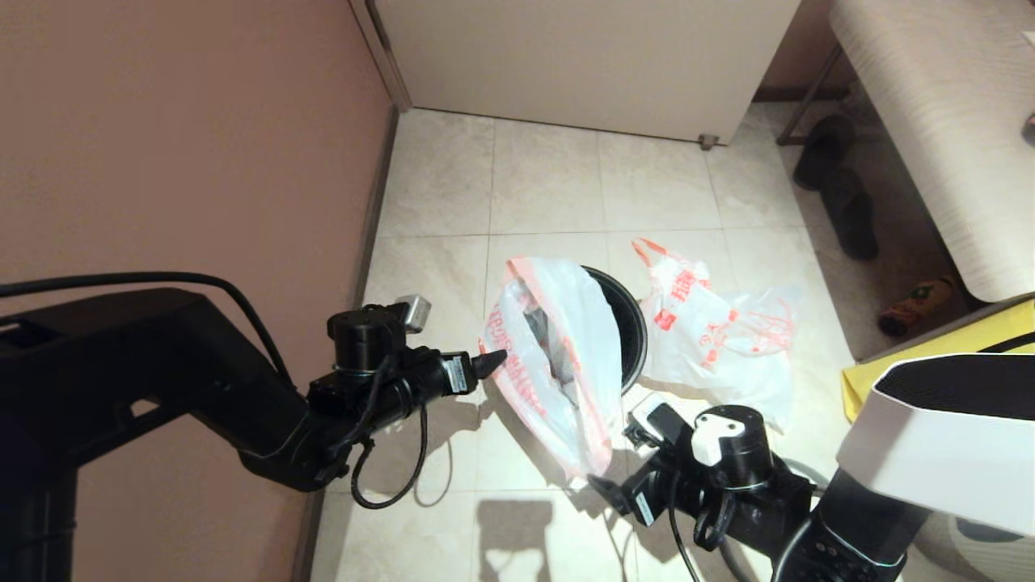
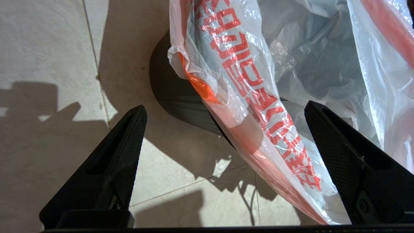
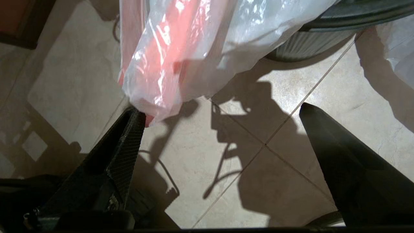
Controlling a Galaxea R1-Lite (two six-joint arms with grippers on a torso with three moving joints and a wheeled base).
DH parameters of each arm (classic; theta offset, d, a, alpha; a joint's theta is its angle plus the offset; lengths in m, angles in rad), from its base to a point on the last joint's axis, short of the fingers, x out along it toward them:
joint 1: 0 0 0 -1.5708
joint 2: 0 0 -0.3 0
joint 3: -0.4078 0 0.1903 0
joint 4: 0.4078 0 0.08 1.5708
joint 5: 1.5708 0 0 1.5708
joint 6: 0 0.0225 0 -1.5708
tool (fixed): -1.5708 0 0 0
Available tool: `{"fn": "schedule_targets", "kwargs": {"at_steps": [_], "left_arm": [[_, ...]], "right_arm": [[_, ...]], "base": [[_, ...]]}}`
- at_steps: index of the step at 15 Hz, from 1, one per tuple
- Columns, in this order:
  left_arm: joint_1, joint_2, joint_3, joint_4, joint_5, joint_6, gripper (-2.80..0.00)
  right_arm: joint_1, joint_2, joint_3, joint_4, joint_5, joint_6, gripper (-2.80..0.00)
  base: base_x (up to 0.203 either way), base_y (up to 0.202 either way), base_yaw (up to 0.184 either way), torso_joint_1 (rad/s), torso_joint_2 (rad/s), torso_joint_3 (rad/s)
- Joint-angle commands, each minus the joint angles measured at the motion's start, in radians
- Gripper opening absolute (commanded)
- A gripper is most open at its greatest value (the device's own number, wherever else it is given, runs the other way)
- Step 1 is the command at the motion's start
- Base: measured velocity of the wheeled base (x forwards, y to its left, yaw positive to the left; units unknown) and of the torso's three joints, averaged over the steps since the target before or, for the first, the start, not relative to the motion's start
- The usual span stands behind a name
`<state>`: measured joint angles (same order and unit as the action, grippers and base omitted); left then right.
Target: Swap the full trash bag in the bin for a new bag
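Note:
The black bin [image 1: 635,323] stands on the tiled floor. The new bag [image 1: 558,347], thin and white with a wide pale-orange hem, is draped over its left rim and hangs toward me. The full trash bag [image 1: 720,335] lies on the floor to the right of the bin, its orange-red loop handle pointing away. My left gripper [image 1: 489,364] is at the new bag's left side, open. In the left wrist view the new bag [image 2: 258,106] runs loose between the spread fingers [image 2: 129,145]. My right gripper [image 1: 606,489] is open just below the bag's lower end. In the right wrist view, a corner of the new bag [image 3: 161,64] brushes one fingertip [image 3: 132,123].
A pinkish wall [image 1: 178,145] runs along the left and a white door [image 1: 582,56] stands at the back. On the right are a light bench [image 1: 954,145], dark shoes [image 1: 841,194], a slipper [image 1: 914,307] and a yellow object [image 1: 922,372].

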<state>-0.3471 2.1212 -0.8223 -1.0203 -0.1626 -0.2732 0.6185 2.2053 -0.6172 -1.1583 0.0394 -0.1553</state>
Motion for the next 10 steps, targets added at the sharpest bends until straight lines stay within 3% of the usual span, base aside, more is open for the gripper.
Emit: {"fn": "schedule_targets", "kwargs": {"at_steps": [1, 4, 10], "left_arm": [[-0.005, 0.028, -0.012, -0.006, 0.009, -0.003, 0.0], [-0.006, 0.087, -0.043, -0.007, 0.086, -0.001, 0.0], [-0.003, 0.137, -0.04, -0.011, 0.132, 0.06, 0.0]], "right_arm": [[0.014, 0.025, 0.001, -0.005, -0.002, -0.003, 0.0], [0.04, 0.096, -0.037, -0.046, -0.052, 0.025, 0.0], [0.05, 0.02, -0.028, -0.093, -0.054, 0.084, 0.0]], "base": [[0.0, 0.0, 0.0, 0.0, 0.0, 0.0], [0.0, 0.0, 0.0, 0.0, 0.0, 0.0], [0.0, 0.0, 0.0, 0.0, 0.0, 0.0]]}}
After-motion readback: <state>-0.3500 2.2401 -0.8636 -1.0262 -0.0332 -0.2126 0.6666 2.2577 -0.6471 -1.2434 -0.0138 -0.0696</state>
